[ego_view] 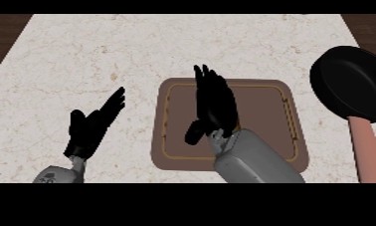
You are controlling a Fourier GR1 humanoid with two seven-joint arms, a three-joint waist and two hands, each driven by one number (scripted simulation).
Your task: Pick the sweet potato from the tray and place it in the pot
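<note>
Pale marbled desk (110, 56) carries the load; brown tray (283, 115) lies flat near centre; black pot (341, 83) sits at right edge.

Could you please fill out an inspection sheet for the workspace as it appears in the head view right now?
Surface: pale marbled counter, with dark wood showing at the far corners.
Job's things: brown tray at centre; black pot with a pinkish handle at the right edge, partly cut off by the view. The sweet potato is not visible; whether it lies hidden under the right hand cannot be told.
Clutter: nothing seen.
Hands: right hand over the tray, fingers straight and pointing away. Left hand open over the counter left of the tray, resting, holding nothing.
Cables: nothing seen.
Surroundings: nothing seen beyond the counter and wood.
</note>
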